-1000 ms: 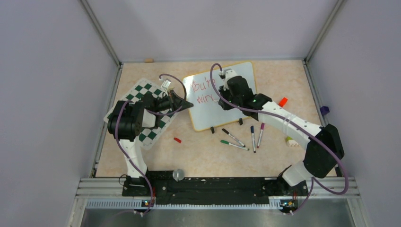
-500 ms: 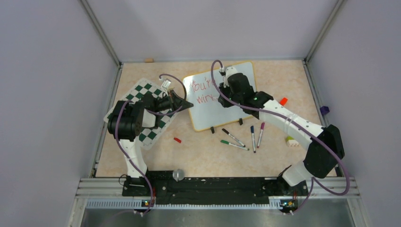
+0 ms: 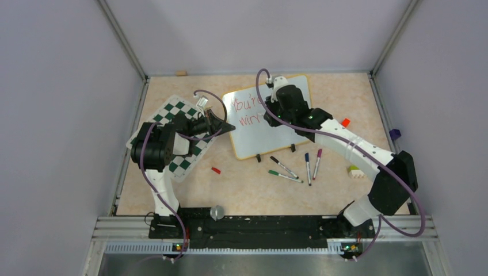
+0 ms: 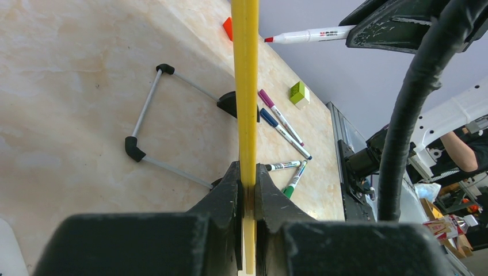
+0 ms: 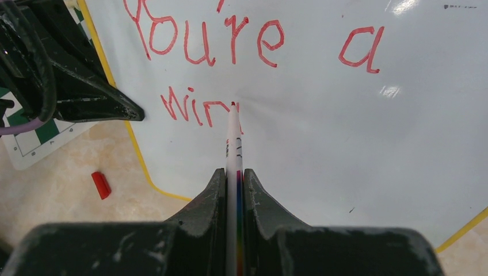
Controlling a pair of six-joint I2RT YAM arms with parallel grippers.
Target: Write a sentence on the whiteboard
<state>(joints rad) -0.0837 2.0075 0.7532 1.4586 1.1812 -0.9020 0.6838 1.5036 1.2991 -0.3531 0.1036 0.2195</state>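
Loose markers [image 3: 293,168]: four capped pens lie on the table nearest us, just in front of the board's near edge, with a red cap [image 3: 216,170] off to their left.
Whiteboard [image 3: 253,141]: it sits mid-table, beside the chess mat [image 3: 172,112] on its left. The two black clips are on the near long edge.
Long axis: it runs left to right, with the right end swung a little toward the far wall. The writing reads upright from our side, tops of the letters pointing away.
Left gripper [image 4: 247,172]: the jaws are pinched tight on the yellow frame at the board's left edge, and we judge this steadies it.
Right gripper [image 5: 233,172]: the jaws are closed around a red marker [image 5: 233,138], which points away from the wrist with its tip just off the white surface.
Step in hand: we are mid-sentence. "You're a" fills the upper line, and the tip hovers at the end of "win" on the lower one.
Next move: we judge it calls for short, light strokes rightward along the lower line, matching the letter height. The left grip must stay firm so the board does not slide under the pen.
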